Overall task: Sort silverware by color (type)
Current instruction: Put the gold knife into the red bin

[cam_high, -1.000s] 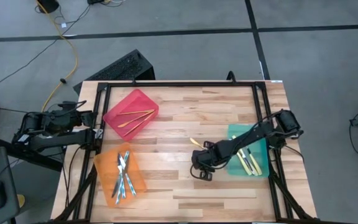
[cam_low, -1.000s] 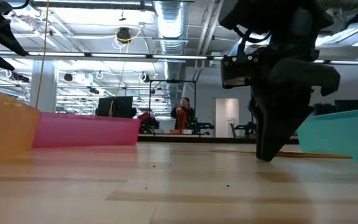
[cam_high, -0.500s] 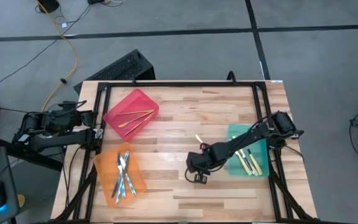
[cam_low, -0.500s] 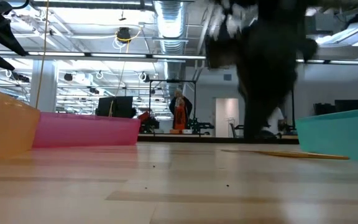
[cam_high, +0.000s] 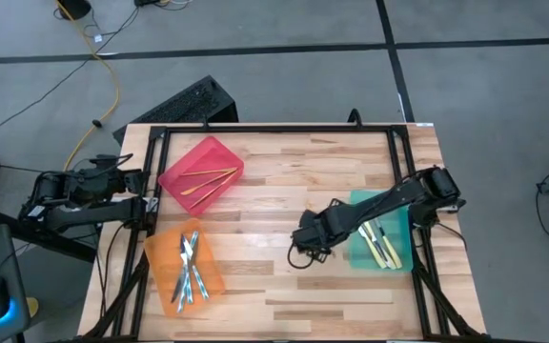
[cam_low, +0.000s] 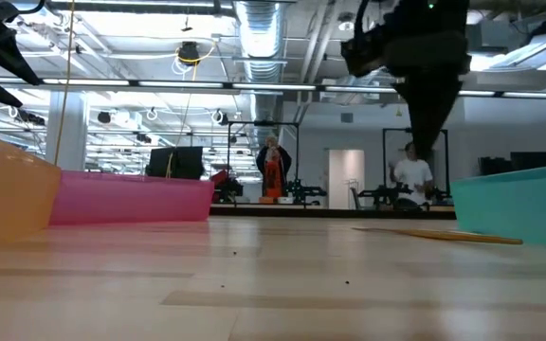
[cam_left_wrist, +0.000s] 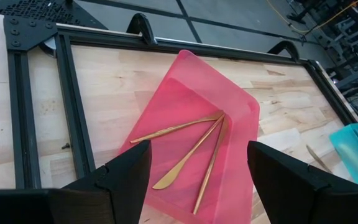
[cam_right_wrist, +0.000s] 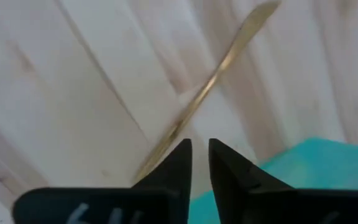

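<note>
Silverware is seen mostly sorted into three bins. Three gold pieces (cam_high: 208, 179) lie in the pink-red bin (cam_high: 174, 177) at upper left of the tabletop in the high view; in the left wrist view they fan out from one meeting point. Silvery-blue pieces (cam_high: 189, 268) lie in the orange bin (cam_high: 156, 250) at lower left. Yellow-handled pieces (cam_high: 384, 245) lie in the teal bin (cam_high: 359, 198) at right.

One loose gold piece (cam_right_wrist: 219, 76) is seen flat on the wooden table (cam_high: 294, 181), just beside the teal bin's left edge; in the low view it shows as a thin strip (cam_low: 439, 234) at right, in front of the teal wall.

Right gripper (cam_high: 301, 250) is placed right of centre in the high view, raised off the table in the low view, at the upper right. Its fingers (cam_right_wrist: 180, 160) are nearly pressed together, a narrow gap left, nothing pinched; the gold piece runs beyond the tips.

Left gripper (cam_left_wrist: 197, 169) is parked at the left table edge, fingers spread wide, empty, facing the pink-red bin.

People are visible in the far room in the low view.
</note>
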Robot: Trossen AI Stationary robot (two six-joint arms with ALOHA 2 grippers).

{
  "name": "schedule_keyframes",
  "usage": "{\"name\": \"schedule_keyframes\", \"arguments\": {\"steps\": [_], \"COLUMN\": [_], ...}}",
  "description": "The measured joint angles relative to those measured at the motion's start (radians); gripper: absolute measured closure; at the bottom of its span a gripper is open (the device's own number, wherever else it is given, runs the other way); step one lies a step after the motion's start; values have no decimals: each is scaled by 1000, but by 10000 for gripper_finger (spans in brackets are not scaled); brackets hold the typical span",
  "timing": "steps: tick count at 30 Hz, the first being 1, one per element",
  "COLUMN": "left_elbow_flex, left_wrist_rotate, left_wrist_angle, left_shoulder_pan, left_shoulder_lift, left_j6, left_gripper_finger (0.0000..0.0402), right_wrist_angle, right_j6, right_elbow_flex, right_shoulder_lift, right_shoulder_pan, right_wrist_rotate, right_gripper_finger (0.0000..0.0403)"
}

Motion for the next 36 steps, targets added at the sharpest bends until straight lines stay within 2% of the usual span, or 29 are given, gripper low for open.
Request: {"name": "schedule_keyframes", "arguments": {"steps": [3, 6, 10, 14, 18, 24, 29, 36], "left_elbow_flex": [0, 0, 0, 0, 0, 0, 0, 0], "left_wrist_rotate": [0, 0, 1, 1, 1, 0, 1, 1], "left_wrist_angle": [0, 0, 0, 0, 0, 0, 0, 0], "left_shoulder_pan": [0, 0, 0, 0, 0, 0, 0, 0], "left_shoulder_lift": [0, 0, 0, 0, 0, 0, 0, 0], "left_j6": [0, 0, 0, 0, 0, 0, 2, 3], "left_gripper_finger": [155, 155, 155, 155, 155, 155, 155, 155], "right_wrist_angle": [24, 123, 286, 428, 450, 494, 507, 527], "right_j6": [6, 35, 90, 118, 121, 158, 172, 199], "right_elbow_flex": [-50, -166, -322, -393, -409, -408, -405, -393], "right_shoulder_lift": [-51, -133, -240, -282, -253, -125, -49, -29], "right_shoulder_pan": [-1, -21, -70, -108, -113, -123, -125, -126], "right_wrist_rotate": [40, 32, -29, -70, -84, -113, -135, -170], "right_gripper_finger": [299, 279, 255, 235, 212, 184, 181, 190]}}
